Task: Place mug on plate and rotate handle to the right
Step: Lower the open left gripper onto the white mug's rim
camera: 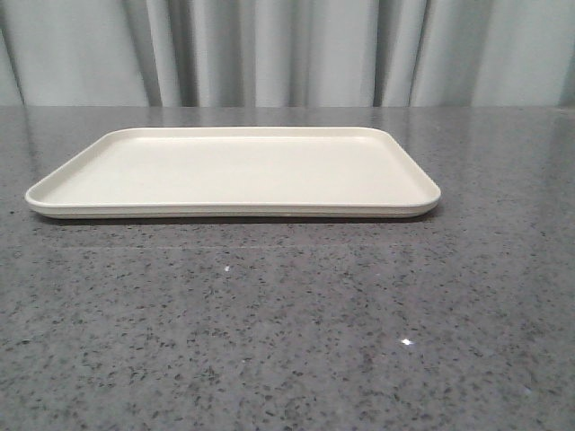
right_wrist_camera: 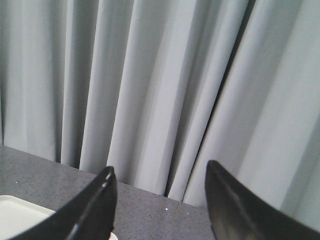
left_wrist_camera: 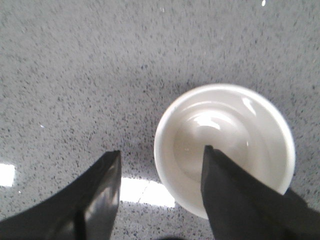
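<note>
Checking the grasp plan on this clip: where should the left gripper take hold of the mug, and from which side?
Probably the rim wall, from above: the mug stands upright, mouth open, and the open left gripper already has one finger over its inside and one outside. No handle shows here.

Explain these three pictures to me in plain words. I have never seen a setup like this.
This is a robot with two arms, each ending in a two-fingered gripper. One picture looks forward over a speckled grey table, where a flat cream plate lies bare in front of a pale curtain. The other two come from cameras on the wrists. The left one looks straight down: the left gripper is open above a white mug, one black finger over its mouth and the other outside the rim. Nothing is held yet, and the mug's handle is not visible. The right one looks at the curtain: the right gripper is open and empty, with a corner of the plate below.
</note>
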Action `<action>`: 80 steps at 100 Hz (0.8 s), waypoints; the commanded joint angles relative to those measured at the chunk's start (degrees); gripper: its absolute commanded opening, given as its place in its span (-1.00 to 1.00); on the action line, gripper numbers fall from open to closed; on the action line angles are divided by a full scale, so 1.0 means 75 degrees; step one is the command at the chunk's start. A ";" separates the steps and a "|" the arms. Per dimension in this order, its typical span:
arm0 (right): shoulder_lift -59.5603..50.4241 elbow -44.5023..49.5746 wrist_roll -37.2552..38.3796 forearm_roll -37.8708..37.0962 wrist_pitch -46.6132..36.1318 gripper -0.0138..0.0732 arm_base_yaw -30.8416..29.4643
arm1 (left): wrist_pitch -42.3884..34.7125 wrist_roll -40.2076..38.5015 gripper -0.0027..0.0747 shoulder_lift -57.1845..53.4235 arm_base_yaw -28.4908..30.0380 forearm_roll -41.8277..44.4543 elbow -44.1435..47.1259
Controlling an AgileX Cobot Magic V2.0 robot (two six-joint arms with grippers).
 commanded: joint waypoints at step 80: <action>0.0112 -0.0259 -0.0043 0.0057 -0.0202 0.27 -0.0029 | -0.1147 0.0002 0.02 0.0261 0.0010 -0.0004 0.0756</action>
